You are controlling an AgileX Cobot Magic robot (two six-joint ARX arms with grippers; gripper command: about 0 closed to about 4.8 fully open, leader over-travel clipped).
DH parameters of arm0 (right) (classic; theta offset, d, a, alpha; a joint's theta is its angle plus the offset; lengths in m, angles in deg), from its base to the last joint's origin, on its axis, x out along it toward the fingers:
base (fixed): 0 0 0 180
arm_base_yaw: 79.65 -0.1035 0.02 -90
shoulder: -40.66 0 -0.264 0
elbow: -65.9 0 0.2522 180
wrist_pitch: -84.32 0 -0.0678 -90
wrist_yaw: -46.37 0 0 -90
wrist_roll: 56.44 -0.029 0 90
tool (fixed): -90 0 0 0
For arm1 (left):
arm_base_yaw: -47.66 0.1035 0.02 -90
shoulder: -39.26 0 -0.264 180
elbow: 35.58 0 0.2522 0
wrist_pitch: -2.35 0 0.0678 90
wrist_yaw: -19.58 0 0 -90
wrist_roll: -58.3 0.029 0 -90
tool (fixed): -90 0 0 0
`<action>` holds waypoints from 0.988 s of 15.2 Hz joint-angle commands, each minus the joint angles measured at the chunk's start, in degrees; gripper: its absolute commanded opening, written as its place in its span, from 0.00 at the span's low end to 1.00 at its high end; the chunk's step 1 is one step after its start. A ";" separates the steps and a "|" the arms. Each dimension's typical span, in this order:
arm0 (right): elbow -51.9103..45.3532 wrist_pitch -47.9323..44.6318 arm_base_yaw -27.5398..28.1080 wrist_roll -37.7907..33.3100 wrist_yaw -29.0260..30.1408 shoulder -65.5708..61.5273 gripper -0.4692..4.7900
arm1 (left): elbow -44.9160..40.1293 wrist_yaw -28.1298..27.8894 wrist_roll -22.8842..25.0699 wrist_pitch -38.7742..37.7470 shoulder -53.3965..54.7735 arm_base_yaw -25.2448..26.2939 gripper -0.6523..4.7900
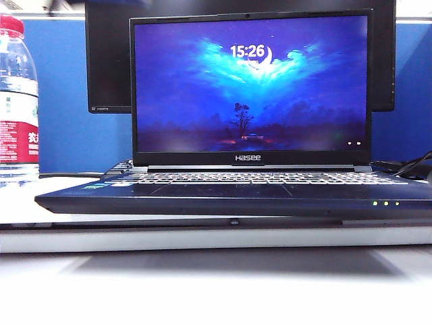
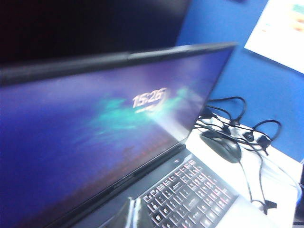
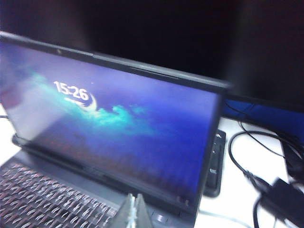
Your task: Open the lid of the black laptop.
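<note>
The black laptop sits in the middle of the table, and its lid stands upright and open. The lit screen shows 15:26 above the "Hasee" logo. Only a blurred part of one gripper appears in the exterior view. In the left wrist view, my left gripper hovers above the keyboard deck, just in front of the lid, with its fingertips pressed together and nothing between them. My right gripper is likewise shut and empty, above the deck near the lid's lower corner.
A larger black monitor stands close behind the lid. A water bottle is at the left edge. A mouse and tangled cables lie beside the laptop. A separate keyboard and a power adapter lie on the same side.
</note>
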 commanded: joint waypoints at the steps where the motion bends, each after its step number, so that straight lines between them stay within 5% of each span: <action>1: 0.42 5.75 -0.07 -1.60 2.10 6.84 0.08 | 0.20 -3.85 1.81 -6.71 -9.57 0.00 0.15; 8: 0.42 16.70 0.00 -3.76 4.90 27.76 0.08 | 0.13 -14.56 1.75 -34.01 -37.86 -0.02 0.11; 15: 0.37 31.61 0.02 -3.76 4.92 36.96 0.08 | 0.13 -21.81 -2.21 -52.06 -61.70 0.00 0.11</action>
